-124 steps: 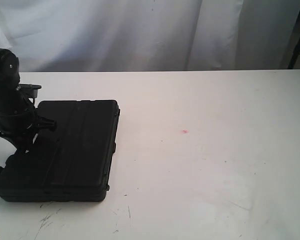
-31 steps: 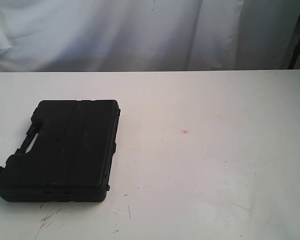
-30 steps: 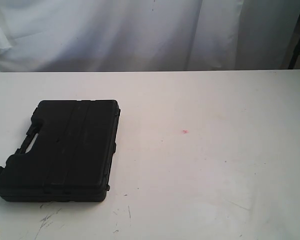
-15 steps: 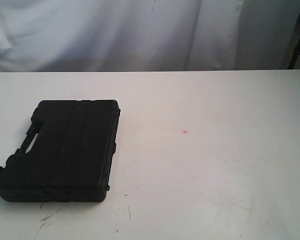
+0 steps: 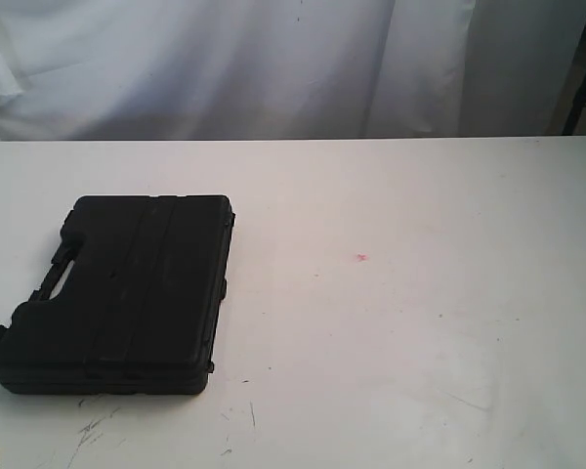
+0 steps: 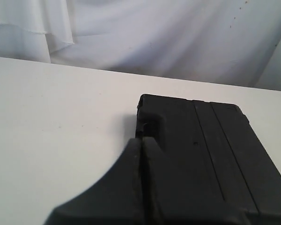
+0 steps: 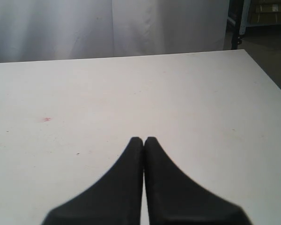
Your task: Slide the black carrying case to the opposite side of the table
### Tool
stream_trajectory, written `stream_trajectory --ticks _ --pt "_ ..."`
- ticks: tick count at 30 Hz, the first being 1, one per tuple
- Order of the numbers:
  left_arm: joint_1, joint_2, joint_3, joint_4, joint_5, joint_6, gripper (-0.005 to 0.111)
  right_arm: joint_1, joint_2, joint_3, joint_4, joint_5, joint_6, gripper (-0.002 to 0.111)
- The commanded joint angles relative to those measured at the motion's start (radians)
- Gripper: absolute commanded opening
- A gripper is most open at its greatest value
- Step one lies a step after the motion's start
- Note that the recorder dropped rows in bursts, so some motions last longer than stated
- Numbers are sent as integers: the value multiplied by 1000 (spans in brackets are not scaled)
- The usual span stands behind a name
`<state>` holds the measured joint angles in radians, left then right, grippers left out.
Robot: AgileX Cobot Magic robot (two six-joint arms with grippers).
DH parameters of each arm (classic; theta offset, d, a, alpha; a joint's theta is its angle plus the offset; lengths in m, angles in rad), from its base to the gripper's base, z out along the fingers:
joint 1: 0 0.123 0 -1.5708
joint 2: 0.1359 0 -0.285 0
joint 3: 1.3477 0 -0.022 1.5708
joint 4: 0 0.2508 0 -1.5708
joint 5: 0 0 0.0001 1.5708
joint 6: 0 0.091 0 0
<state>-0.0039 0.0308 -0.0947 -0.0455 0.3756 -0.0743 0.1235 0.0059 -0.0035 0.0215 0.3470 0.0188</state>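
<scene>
The black carrying case [image 5: 122, 291] lies flat on the left part of the white table [image 5: 400, 322], its handle toward the left edge. No arm shows in the exterior view. In the left wrist view the same case [image 6: 210, 154] fills the near side, and my left gripper [image 6: 141, 140] is shut with nothing in it, its tips in front of the case's corner; whether they touch it I cannot tell. My right gripper [image 7: 144, 139] is shut and empty over bare table [image 7: 187, 93].
A tiny red spot [image 5: 360, 258] marks the table's middle, also seen as a red spot [image 7: 47, 119] in the right wrist view. Dark scuff marks [image 5: 93, 430] lie by the front edge. A white curtain [image 5: 273, 59] hangs behind; a dark stand [image 5: 584, 88] is at far right.
The left arm, which stood over the case's handle 4.1 s ago, has left the exterior view. Over the last second nothing has moved in that view; the case lies where it was.
</scene>
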Motion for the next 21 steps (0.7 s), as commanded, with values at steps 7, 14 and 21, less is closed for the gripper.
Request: stream_trajectory --ticks 7,14,21 --pt "4 -31 60 33 -5 4 0 -8 -6 4 4 -2 -6 0" --pt "3 -31 95 33 -22 4 0 -8 -6 4 4 -2 -6 0" --pt "3 -31 95 59 -30 4 0 -8 -6 4 4 -2 -6 0"
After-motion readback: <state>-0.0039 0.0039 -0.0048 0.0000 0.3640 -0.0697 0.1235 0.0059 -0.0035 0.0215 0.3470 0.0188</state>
